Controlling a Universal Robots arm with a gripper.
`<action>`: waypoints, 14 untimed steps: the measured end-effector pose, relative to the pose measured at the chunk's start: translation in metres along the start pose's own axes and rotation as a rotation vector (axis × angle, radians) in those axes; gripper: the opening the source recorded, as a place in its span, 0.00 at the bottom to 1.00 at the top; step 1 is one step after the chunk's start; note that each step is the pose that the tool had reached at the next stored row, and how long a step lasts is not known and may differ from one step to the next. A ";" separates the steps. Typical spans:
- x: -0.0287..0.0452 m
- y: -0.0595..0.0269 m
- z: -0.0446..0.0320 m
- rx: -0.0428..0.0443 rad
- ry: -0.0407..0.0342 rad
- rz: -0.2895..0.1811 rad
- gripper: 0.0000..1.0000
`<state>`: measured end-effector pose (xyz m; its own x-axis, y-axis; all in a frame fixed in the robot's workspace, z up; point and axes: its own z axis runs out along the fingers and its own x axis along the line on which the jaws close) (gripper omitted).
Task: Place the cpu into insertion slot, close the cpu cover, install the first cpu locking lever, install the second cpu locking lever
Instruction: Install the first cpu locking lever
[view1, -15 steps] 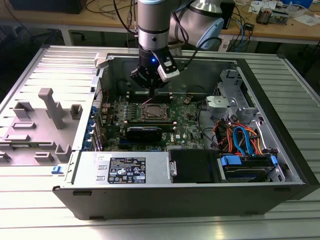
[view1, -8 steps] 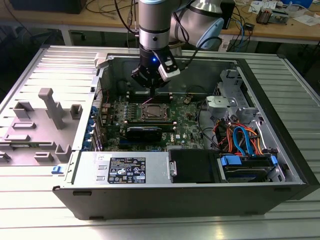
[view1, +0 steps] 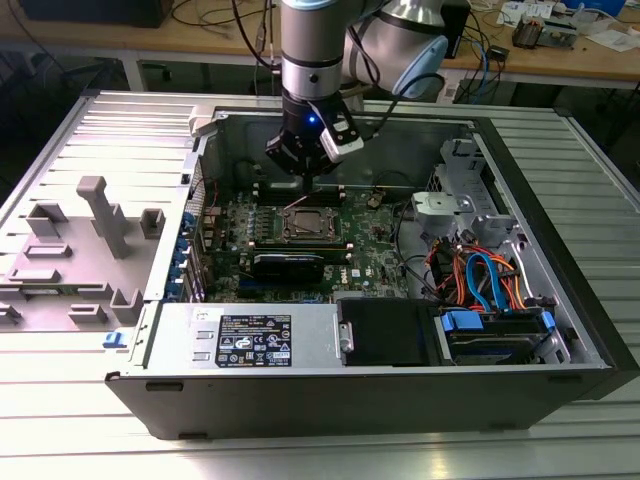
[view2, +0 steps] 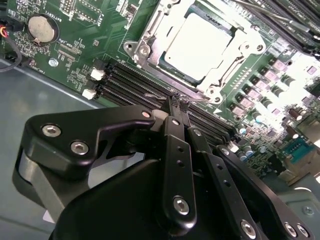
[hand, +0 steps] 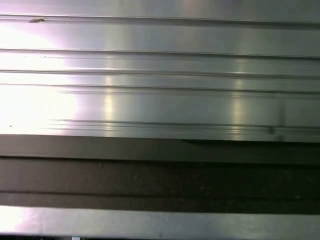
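The cpu (view2: 197, 42) lies in the insertion slot (view1: 305, 226) on the green board, its pale metal top showing through the window of the cpu cover (view2: 150, 30). The cover lies flat over it. A thin metal lever (view1: 297, 204) stands up at a slant from the slot's far edge. My gripper (view2: 177, 103) hangs just above the memory slots beside the slot, its black fingers (view2: 172, 135) pressed together with nothing seen between them. In the exterior view my gripper (view1: 305, 178) is a little above and behind the slot.
The board sits deep inside an open computer case (view1: 330, 395) with tall walls. Black memory slots (view2: 130, 82) run along the socket. Coloured cables (view1: 480, 280) and a drive bay fill the exterior view's right. Grey fixtures (view1: 105, 215) stand on the ribbed metal table (hand: 160, 70).
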<state>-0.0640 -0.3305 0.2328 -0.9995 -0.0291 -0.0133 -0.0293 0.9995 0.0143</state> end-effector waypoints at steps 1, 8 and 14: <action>-0.0007 0.0003 0.0006 0.0000 0.0000 -0.001 0.11; -0.0058 0.0003 0.0054 0.0034 0.0002 -0.003 0.11; -0.0086 0.0000 0.0077 0.0046 0.0003 -0.003 0.11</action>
<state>-0.0553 -0.3301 0.2252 -0.9994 -0.0316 -0.0131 -0.0317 0.9994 0.0097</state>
